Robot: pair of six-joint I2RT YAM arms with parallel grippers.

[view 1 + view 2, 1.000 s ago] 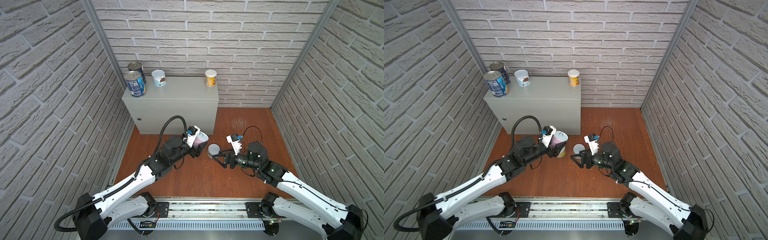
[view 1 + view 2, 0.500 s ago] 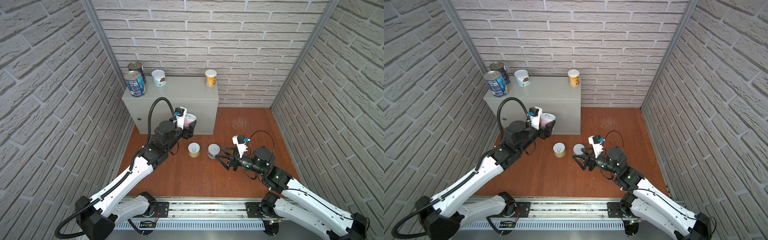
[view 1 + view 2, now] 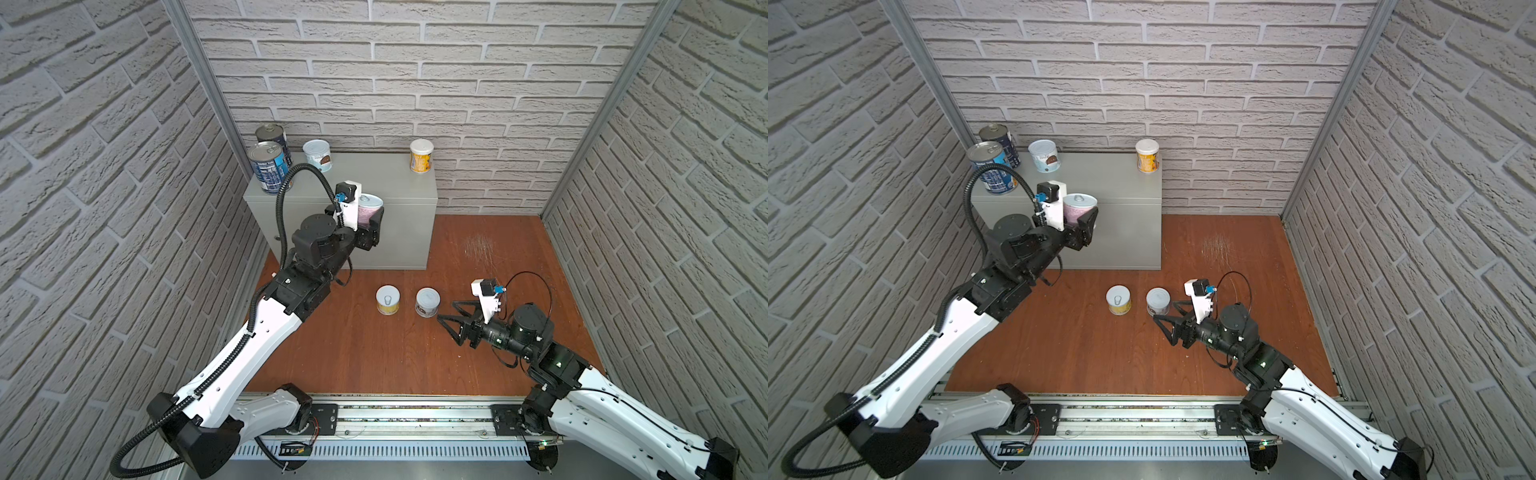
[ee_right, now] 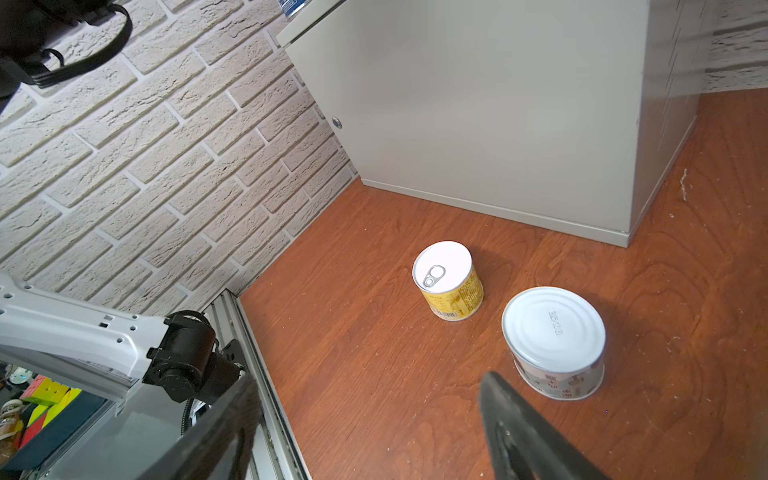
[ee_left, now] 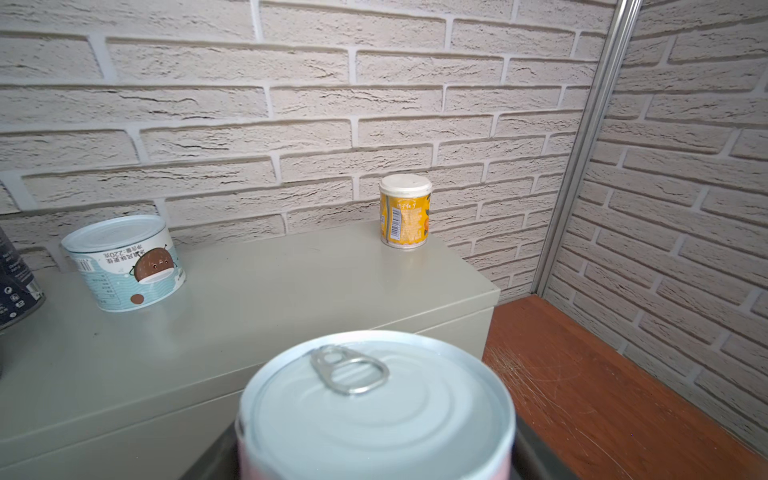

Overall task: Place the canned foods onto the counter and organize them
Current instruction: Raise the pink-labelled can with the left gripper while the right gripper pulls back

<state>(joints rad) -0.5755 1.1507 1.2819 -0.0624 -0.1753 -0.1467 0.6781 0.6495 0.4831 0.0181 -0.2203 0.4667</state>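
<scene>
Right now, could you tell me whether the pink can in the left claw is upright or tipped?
Upright. The pink can, gripped by the left claw, shows its pull-tab lid level on top in both top views.

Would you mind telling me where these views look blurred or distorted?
Left wrist view: the held pink can looms soft, while the tall yellow can behind is sharp. Right wrist view: the right gripper has blurred fingers. Both top views: wide-angle, walls splay outward.

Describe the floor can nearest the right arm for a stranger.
Find the grey counter; on the wooden floor before it, by the right tool, stands a short white-labelled can. Its lid lacks the pull tab that the neighbouring yellow can has.
</scene>
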